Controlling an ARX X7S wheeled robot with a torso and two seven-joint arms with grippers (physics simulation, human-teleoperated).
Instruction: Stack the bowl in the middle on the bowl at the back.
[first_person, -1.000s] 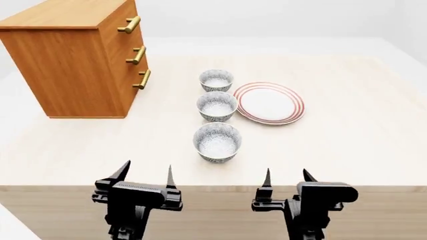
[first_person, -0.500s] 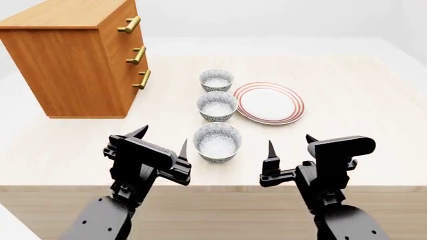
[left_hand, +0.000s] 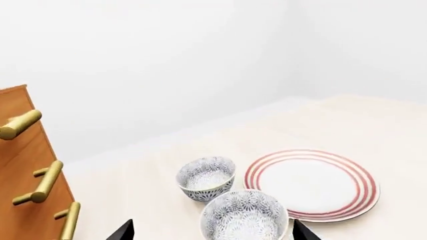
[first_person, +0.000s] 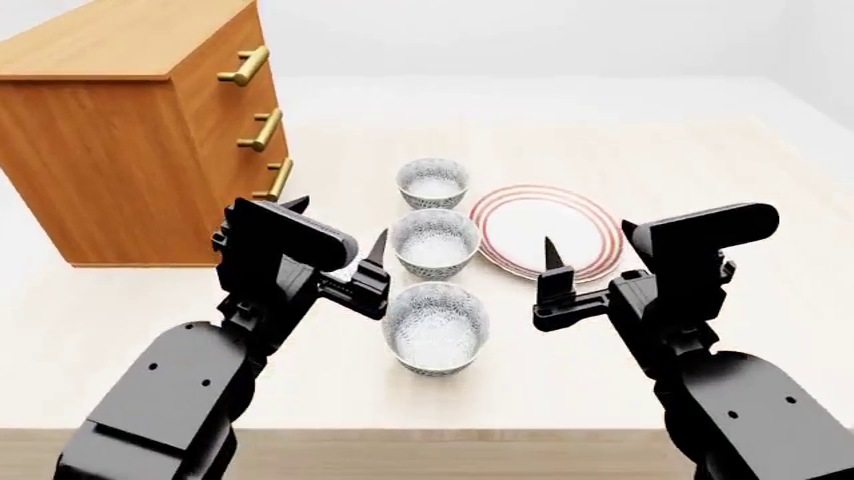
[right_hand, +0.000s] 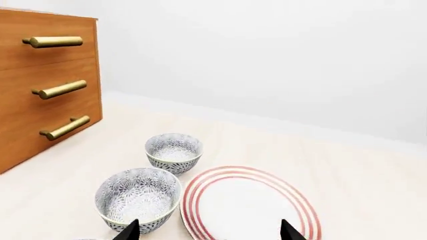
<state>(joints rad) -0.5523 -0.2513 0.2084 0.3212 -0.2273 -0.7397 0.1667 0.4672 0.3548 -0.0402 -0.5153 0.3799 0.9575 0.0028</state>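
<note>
Midway along the row of three, the bowl in the middle (first_person: 434, 242) sits just before the bowl at the back (first_person: 433, 183), beside the plate (first_person: 550, 233) on the table (first_person: 747, 300). Left gripper (first_person: 334, 238) and right gripper (first_person: 587, 258) hover open and empty; grip one rim wall squarely, lift clear, then lower centred.

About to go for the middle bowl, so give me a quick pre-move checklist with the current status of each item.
1. Bowl in the middle upright and free: ok, nothing in it.
2. Bowl at the back upright and empty, ready to receive: ok.
3. Left hand open and holding nothing: ok.
4. Right hand open and holding nothing: ok.
5. Either hand around the middle bowl: not ok, both are raised to either side of the bowl row.
6. Side clearance: cannot tell exactly; the plate sits close beside the middle bowl, and the front bowl sits just ahead of it.
</note>
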